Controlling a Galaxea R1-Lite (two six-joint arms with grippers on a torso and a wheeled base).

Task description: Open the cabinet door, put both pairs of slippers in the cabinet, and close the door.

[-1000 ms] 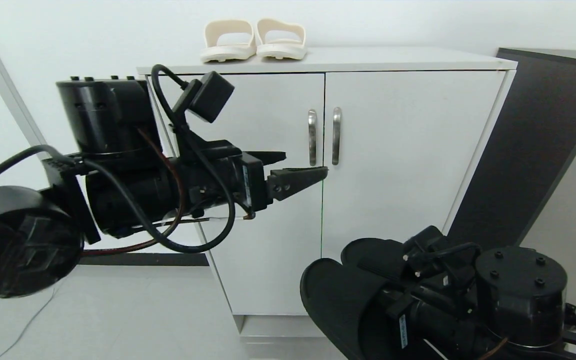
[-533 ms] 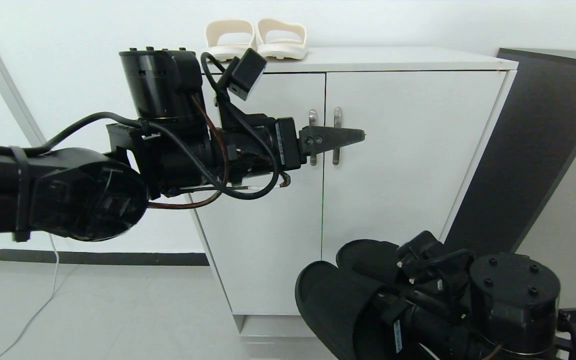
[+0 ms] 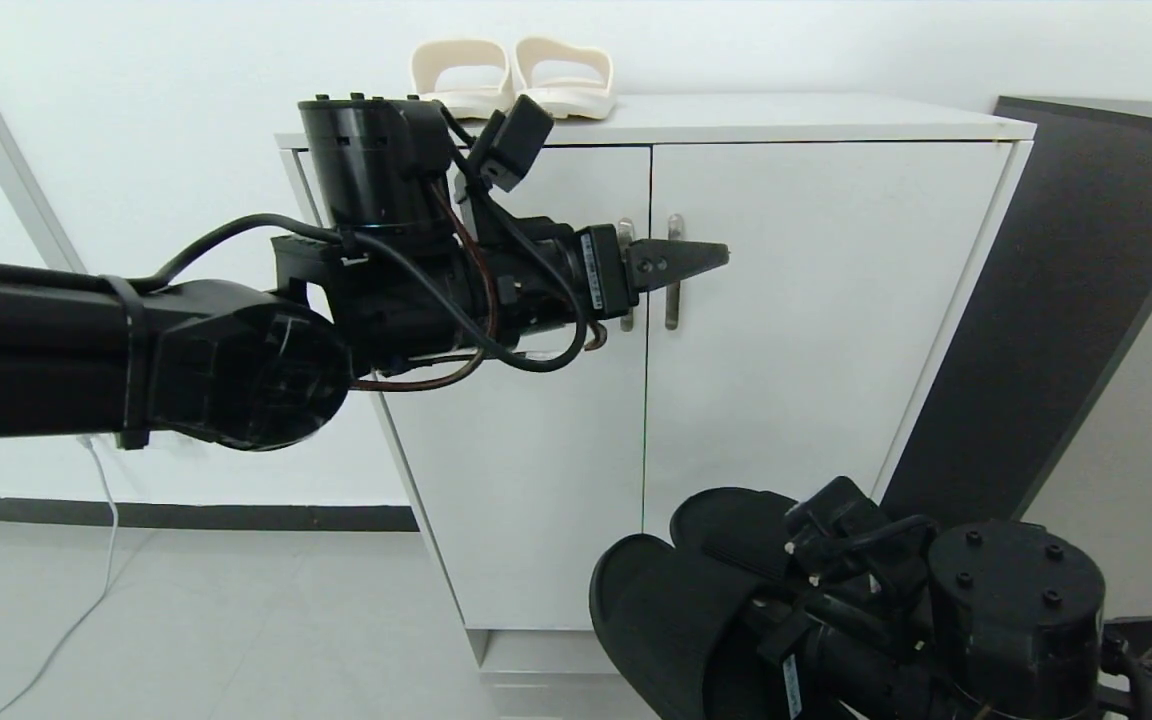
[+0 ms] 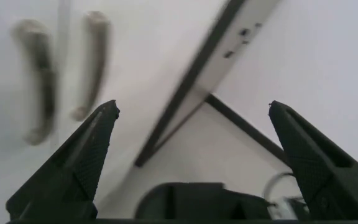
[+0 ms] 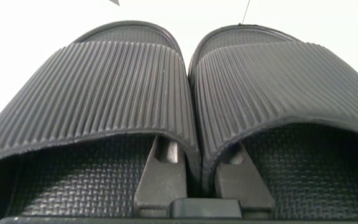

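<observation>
The left wrist view showed the left gripper (image 4: pixel 194 109) spread wide near the door handles (image 4: pixel 95 62). The right gripper (image 5: pixel 199 168) clamped the black slippers (image 5: pixel 123 81).

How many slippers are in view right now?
4: two cream slippers side by side on the cabinet top; two black slippers gripped together by the right gripper.
</observation>
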